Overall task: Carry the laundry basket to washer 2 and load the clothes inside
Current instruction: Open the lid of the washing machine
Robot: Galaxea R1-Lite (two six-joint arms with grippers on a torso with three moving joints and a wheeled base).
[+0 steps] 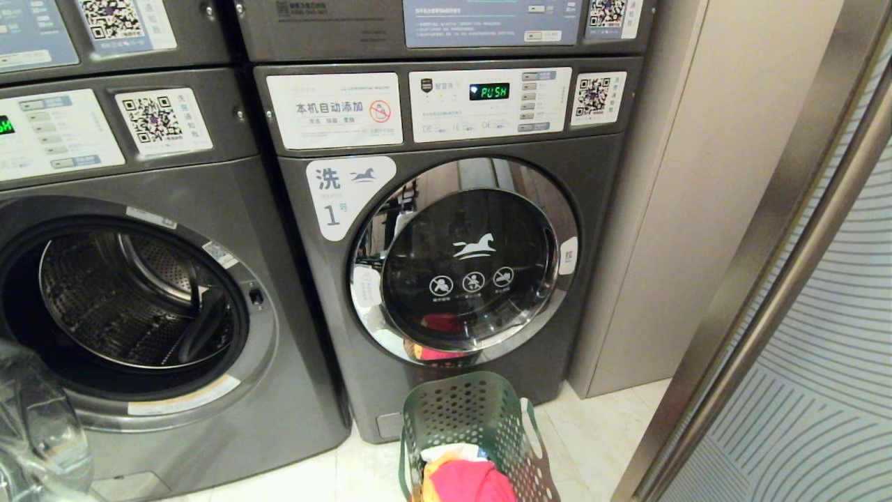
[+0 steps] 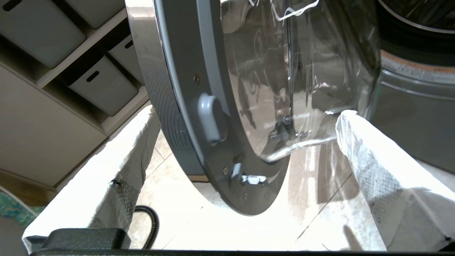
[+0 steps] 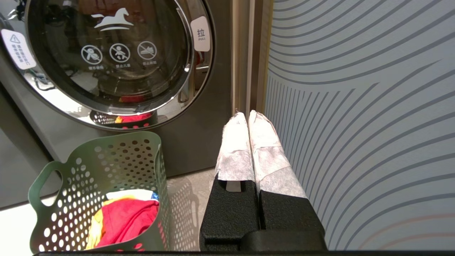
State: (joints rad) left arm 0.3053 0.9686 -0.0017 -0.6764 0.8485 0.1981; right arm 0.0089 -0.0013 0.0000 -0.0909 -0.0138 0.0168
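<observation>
The laundry basket (image 1: 481, 432) is standing on the pale tiled floor (image 1: 606, 432) at the near edge of the head view, just in front of the washer labelled 1 (image 1: 446, 251), whose chrome-ringed door (image 1: 463, 261) is closed. The clothes (image 1: 463, 477) are lying bundled in the bottom of the basket: a pink-red piece on top, yellow-orange at its side and a strip of white behind.

The right gripper (image 3: 247, 119) is hanging beside the basket, near the wall panel with curved stripes (image 3: 355, 106); its jaws are pressed together and holding nothing. In its wrist view the basket's oval handle slot is facing the camera, and the closed washer is standing just beyond.

The left gripper (image 2: 245, 142) is hovering low over the floor with its jaws spread wide and empty, the white-wrapped fingers (image 2: 369, 160) standing on either side of the swung-open door (image 2: 199, 106) of the left-hand washer without touching it. The grey latch on the door's inner ring is facing the camera, and the clear bowl of the window is bulging between the fingers.

Further back, that left-hand washer (image 1: 139, 279) is standing open, its perforated steel drum (image 1: 125, 300) showing. Its number label is not in view. More machines are stacked above both washers.
</observation>
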